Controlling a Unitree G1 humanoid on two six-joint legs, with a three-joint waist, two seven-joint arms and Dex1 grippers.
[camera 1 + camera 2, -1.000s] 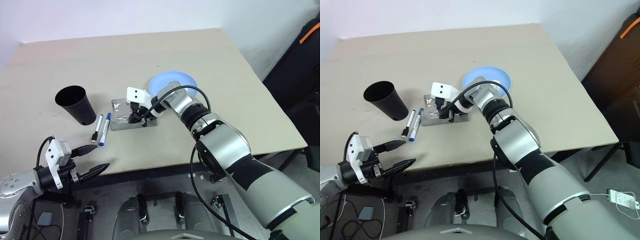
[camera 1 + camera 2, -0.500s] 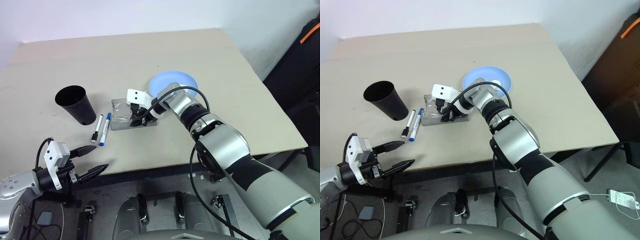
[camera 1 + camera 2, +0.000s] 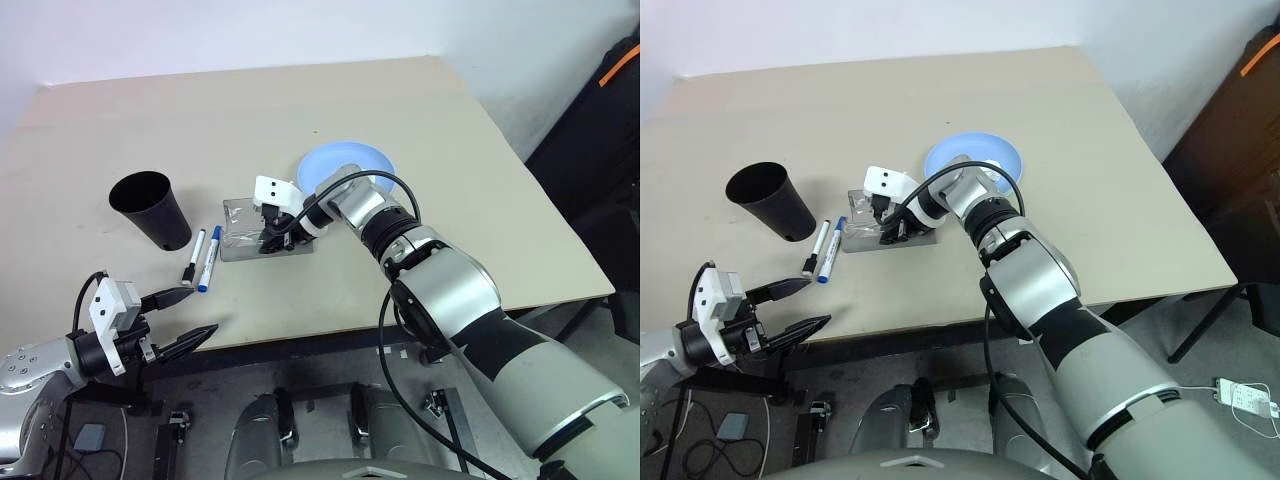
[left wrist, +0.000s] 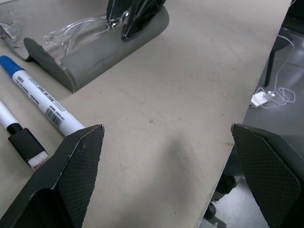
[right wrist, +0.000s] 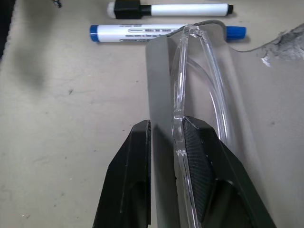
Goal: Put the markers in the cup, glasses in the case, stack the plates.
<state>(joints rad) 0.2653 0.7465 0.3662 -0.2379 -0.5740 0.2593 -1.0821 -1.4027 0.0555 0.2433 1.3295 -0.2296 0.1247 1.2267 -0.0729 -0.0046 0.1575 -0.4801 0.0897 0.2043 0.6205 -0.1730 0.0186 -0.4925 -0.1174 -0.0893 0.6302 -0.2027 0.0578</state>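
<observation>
Right gripper (image 5: 164, 142) is reaching across to the middle of the table (image 3: 400, 110) and sitting over the grey case (image 3: 262, 243). Its jaws are standing partly apart, straddling the near wall of the case and the front of the clear glasses (image 5: 183, 95); one finger (image 5: 197, 156) is looking like it is touching the frame, but I can't tell whether it is gripping or just resting alongside. The glasses are lying inside the case, temples running along its length.

Left gripper (image 3: 178, 320) is hanging off the table's near edge, one fingertip close to the markers' near ends, fingers spread wide and holding nothing.

Two markers are lying side by side, just beside the case's end: the blue marker (image 3: 209, 258) is sitting nearer the case, the black marker (image 3: 193, 257) next to it on the cup side. Neither is in the cup. The black cup (image 3: 152, 208) is standing upright, near the markers.

The light blue plate (image 3: 350, 160) is sitting just beyond the right wrist, partly hidden by the arm.
</observation>
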